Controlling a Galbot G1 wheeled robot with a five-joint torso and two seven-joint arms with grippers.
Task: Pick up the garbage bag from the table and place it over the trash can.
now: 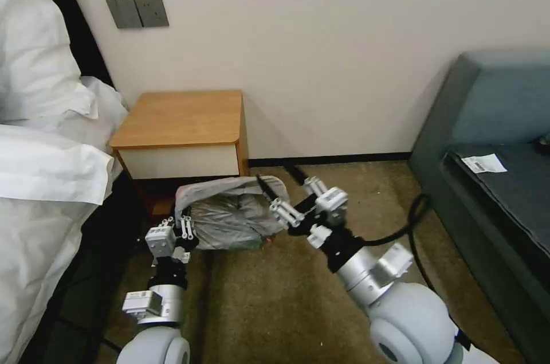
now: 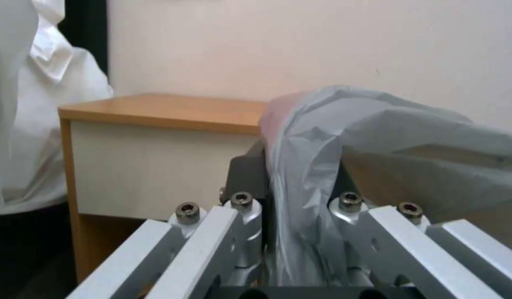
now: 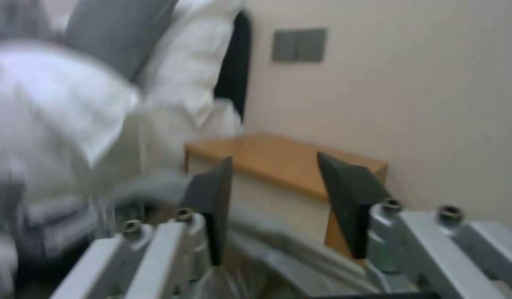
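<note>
The grey crinkly garbage bag (image 1: 229, 218) is spread over a boxy shape on the carpet in front of the table (image 1: 183, 117). The trash can is hidden beneath it. My left gripper (image 1: 184, 220) is shut on the bag's left edge. In the left wrist view the bag (image 2: 378, 120) runs pinched between that gripper's (image 2: 295, 174) fingers, a pinkish edge at its top. My right gripper (image 1: 281, 180) stands open at the bag's right upper corner. In the right wrist view its (image 3: 278, 195) dark pads are apart with nothing between them, the blurred bag (image 3: 267, 232) below and the table (image 3: 278, 160) beyond.
A bed with white bedding (image 1: 46, 169) fills the left side, close to my left arm. A grey-blue sofa (image 1: 498, 140) with a paper slip (image 1: 484, 163) stands at the right. A black cable (image 1: 401, 226) lies on the carpet. The wall runs behind the table.
</note>
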